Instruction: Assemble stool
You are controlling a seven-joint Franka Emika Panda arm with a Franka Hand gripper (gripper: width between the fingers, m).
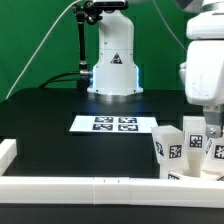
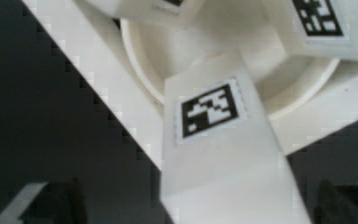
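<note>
The white round seat (image 2: 137, 60) lies under my gripper, at the exterior view's lower right behind the front rail. Three white blocky legs with black-and-white tags stand up from it (image 1: 168, 148) (image 1: 195, 138) (image 1: 217, 150). In the wrist view one tagged leg (image 2: 211, 120) runs down the middle and passes between my fingers; another leg (image 2: 318, 20) shows beyond it. My gripper (image 2: 194, 205) is open, its dark fingers (image 2: 34, 205) well apart on either side of that leg, with a gap showing at one side. In the exterior view the white hand (image 1: 203, 75) hangs just above the legs.
The marker board (image 1: 113, 124) lies flat at the table's middle. The robot base (image 1: 113, 62) stands behind it. A long white rail (image 1: 80, 184) runs along the front edge and another (image 1: 7, 152) sits at the exterior view's left. A green backdrop stands behind.
</note>
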